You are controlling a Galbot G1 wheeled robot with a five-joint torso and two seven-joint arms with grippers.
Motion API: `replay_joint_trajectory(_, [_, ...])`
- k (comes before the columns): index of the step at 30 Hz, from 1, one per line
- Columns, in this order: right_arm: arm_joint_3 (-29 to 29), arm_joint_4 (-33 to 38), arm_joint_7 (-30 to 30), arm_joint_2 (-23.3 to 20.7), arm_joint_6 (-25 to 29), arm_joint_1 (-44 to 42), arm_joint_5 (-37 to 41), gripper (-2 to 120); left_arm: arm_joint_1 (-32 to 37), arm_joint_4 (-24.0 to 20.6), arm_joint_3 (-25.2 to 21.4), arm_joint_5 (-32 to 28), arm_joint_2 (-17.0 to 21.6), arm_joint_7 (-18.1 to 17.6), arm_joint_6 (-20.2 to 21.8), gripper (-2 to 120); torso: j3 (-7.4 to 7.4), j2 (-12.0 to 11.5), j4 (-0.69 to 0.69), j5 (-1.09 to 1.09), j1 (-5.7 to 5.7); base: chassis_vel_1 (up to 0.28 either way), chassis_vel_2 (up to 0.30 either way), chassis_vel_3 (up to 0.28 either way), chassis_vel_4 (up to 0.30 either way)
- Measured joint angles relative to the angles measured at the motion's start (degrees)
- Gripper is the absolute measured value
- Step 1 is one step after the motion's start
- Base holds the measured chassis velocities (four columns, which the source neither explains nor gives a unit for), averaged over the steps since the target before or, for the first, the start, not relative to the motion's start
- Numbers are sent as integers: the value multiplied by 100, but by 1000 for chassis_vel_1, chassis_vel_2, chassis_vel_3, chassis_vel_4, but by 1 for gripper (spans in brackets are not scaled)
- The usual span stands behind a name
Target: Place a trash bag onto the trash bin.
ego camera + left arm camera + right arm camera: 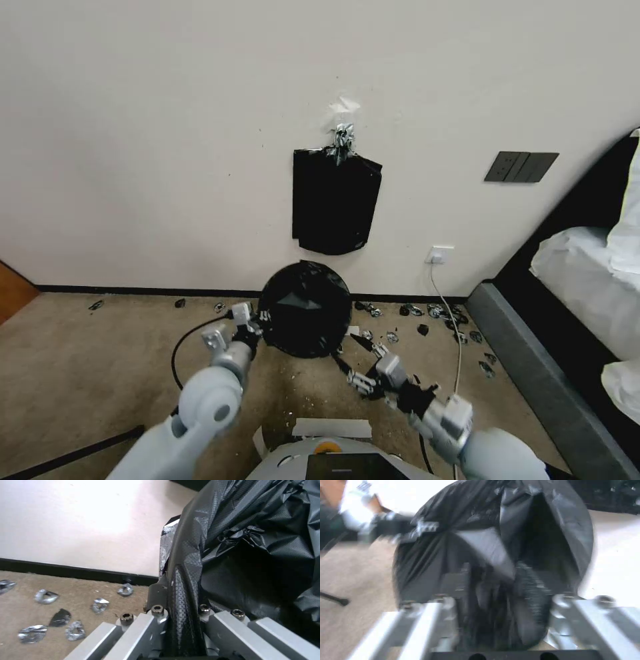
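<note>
Held by the left hand only, the thin glossy black plastic trash bag (305, 308) sits on the carpeted floor (100, 360) near the foot of the cream wall (167, 133), its mouth spread into a rough dark circle. The small round cream-white trash bin is hidden, covered by the plastic, so I take the bag to be draped over it.

Left hand (250, 323): at the bag's left edge. In the left wrist view a taut fold of film runs up from between its fingers (156, 610), clamped tight on the bag.

Right hand (363, 350): at the bag's lower right edge. The right wrist view has black plastic bunched between the fingers (456, 580), so it appears to be closing on the bag, though that picture is blurred.

Progress, as a judgement: late stage. Bag opened and spread over the bin's top; only the left side held. What is left looks like seating the rim evenly all round and letting go. Whether the film is properly hooked over the far side of the rim, I cannot tell.

Nearby: flat black bundle of bags (335, 200) hanging on the wall above; small black and silvery scraps (427, 320) scattered on the carpet by the skirting; bed (587, 280) to the right.
</note>
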Motion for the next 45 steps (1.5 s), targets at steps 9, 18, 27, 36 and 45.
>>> replay_joint_trajectory(9, [-1745,-191,1971,310,-2242,2973,2488,0,-262,244,909,1154,-289,-16,10,1,0,0,-2,-1,0,0,0,0,0])
replay_joint_trajectory(18, [-3045,-1120,2915,1093,-2620,4054,2749,0,-219,260,1057,1400,-433,-1,42,1,0,0,-2,-2,0,0,0,0,0])
replay_joint_trajectory(27, [-3688,-2026,3083,1453,-2589,4508,2129,0,-116,213,1047,1413,-437,33,43,1,0,0,-2,-2,0,0,0,0,0])
replay_joint_trajectory(36, [-3855,-2485,3310,1611,-2565,4633,1957,0,-64,143,1050,1402,-449,33,56,1,1,0,-2,-2,0,0,0,0,0])
replay_joint_trajectory(45, [-3871,-2702,3333,1690,-2556,4645,1879,0,-44,103,1049,1383,-430,40,73,1,0,0,-2,-2,0,0,0,0,0])
